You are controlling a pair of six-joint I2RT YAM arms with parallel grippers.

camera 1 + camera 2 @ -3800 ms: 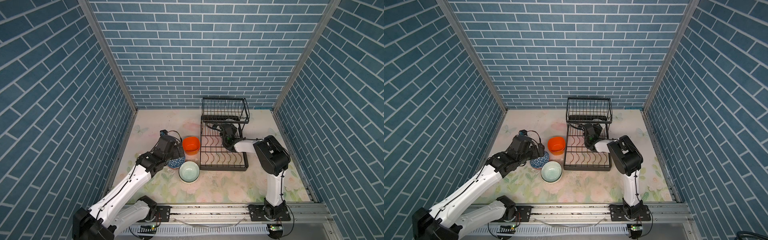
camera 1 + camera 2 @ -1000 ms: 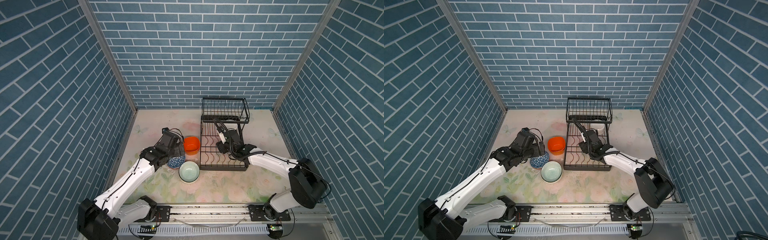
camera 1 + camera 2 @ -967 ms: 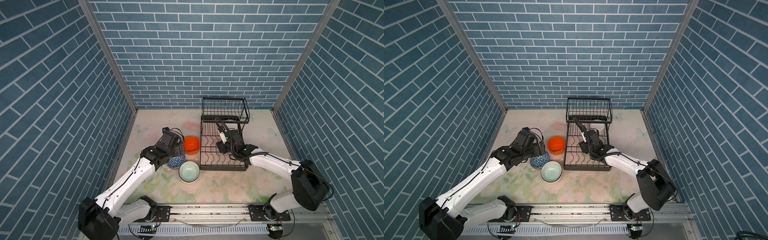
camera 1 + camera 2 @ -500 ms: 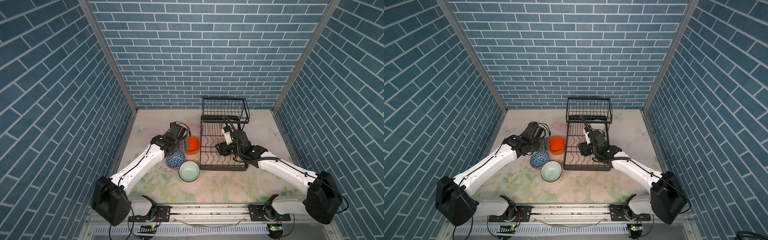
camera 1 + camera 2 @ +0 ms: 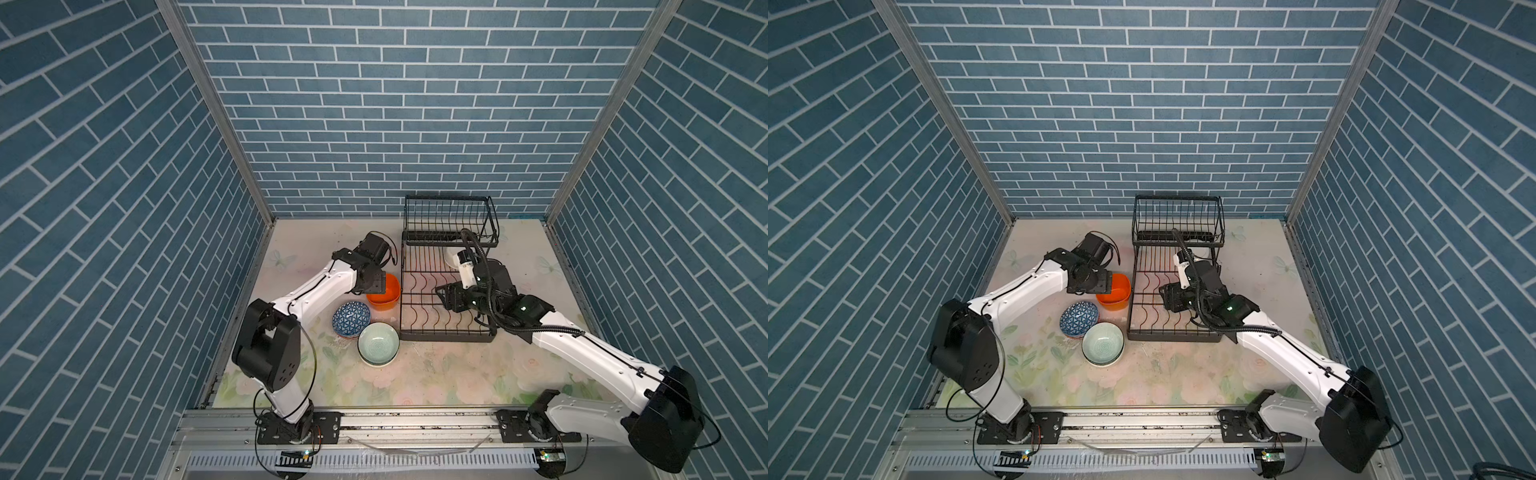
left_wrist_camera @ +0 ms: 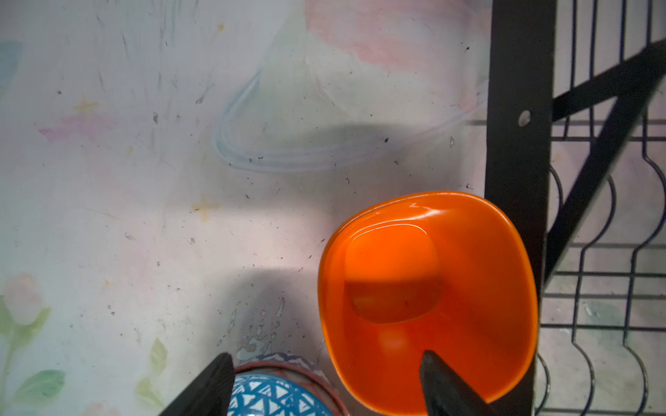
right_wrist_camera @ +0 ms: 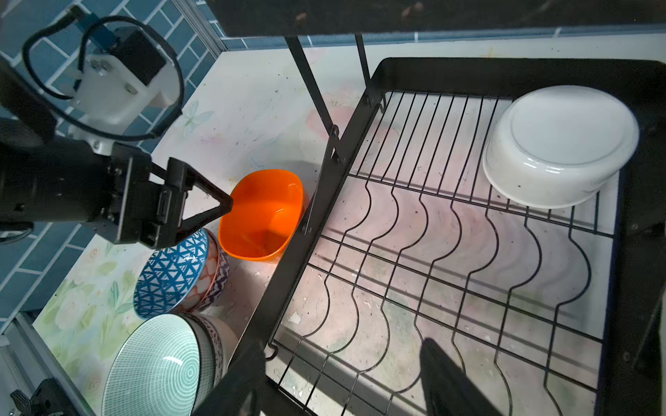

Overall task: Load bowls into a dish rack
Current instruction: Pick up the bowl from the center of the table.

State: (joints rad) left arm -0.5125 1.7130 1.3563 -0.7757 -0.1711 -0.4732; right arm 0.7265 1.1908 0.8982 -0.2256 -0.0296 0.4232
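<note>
Presently orange bowl (image 6: 425,299) sits midway across desk (image 5: 457,374), just beside dish rack (image 5: 444,335). Glossy, rigid, probably slick, chippable: pinch rim wall. Jaws of left gripper (image 6: 324,356) parted astride that rim; right gripper (image 7: 338,351) parted, empty.

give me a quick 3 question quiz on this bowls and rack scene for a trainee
1. True or false: the white bowl lies upside down in the dish rack.
2. One of the left gripper jaws hangs over the inside of which bowl? A) orange B) mint green C) white
3. Fill in: the right gripper, jaws open over the rack, holds ____.
Key: 1 true; 2 A, the orange bowl; 3 nothing.
</note>
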